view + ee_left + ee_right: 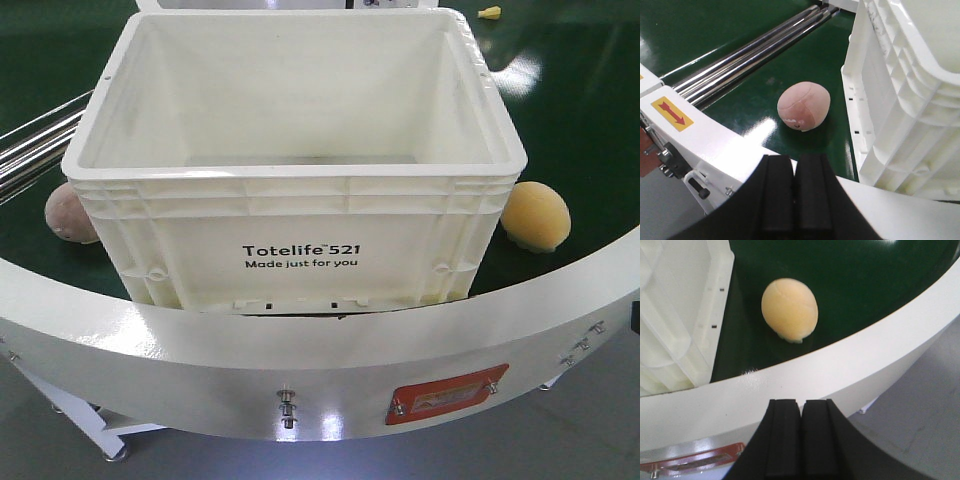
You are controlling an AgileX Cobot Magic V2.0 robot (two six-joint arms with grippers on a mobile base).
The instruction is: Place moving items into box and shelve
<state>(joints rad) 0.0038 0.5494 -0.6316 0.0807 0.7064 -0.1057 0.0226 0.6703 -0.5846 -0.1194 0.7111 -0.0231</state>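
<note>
A pinkish-brown lump [804, 106], soft and bun-shaped with faint seams, sits on the green worktop [715, 30] straight ahead of the left jaws, a little beyond their tips and apart from them. The left jaws are pressed together with nothing between their black pads [777, 192].

A yellow-orange lump [790, 309] of the same shape lies ahead of the right jaws, slightly to their left, also untouched. The right jaws are likewise together and hold nothing, their pads [784, 435] meeting flush.

The box [420, 240], a large white crate printed "Totelife 521 Made just for you", stands between the two lumps: to the right of the left jaws and to the left of the right jaws. Nothing can be seen inside it. Each lump rests near an outer side of the box.

A curved white rim [300, 350] of the worktop passes just under both sets of jaws. Shiny metal rods [750, 55] run away ahead and left of the left jaws. A tiny yellow object [489, 13] lies far beyond the box.
</note>
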